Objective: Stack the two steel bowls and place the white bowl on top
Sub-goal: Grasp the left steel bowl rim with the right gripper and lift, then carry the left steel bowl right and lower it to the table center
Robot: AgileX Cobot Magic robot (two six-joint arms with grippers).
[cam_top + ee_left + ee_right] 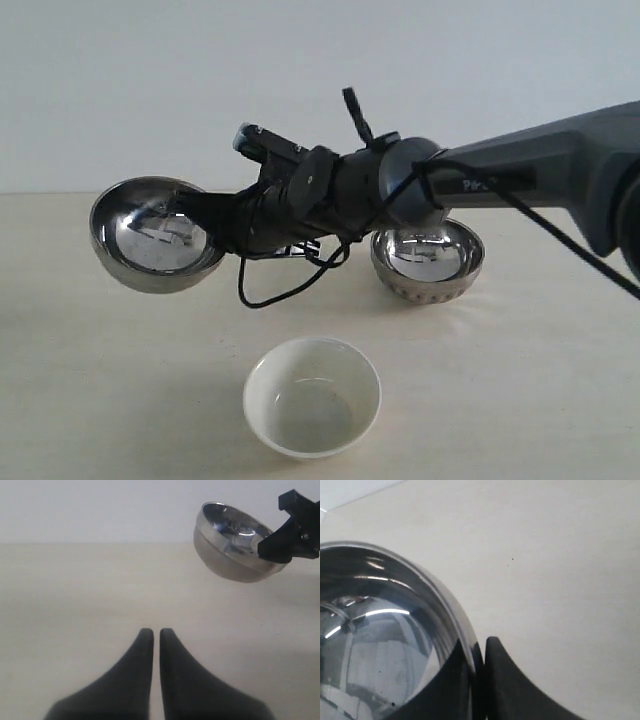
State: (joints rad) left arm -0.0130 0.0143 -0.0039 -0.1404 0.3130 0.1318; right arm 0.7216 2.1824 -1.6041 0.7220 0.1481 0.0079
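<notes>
A smooth steel bowl hangs tilted in the air at the left, above the table. My right gripper reaches across the middle and is shut on its rim, one finger inside and one outside. The same smooth steel bowl fills the right wrist view by the right gripper, and the smooth steel bowl shows in the left wrist view too. A ribbed steel bowl stands on the table behind the arm. The white bowl sits upright at the front centre. My left gripper is shut on nothing, high over bare table.
The right arm and its loose black cable stretch over the middle of the cream table. A pale wall stands behind the table's far edge.
</notes>
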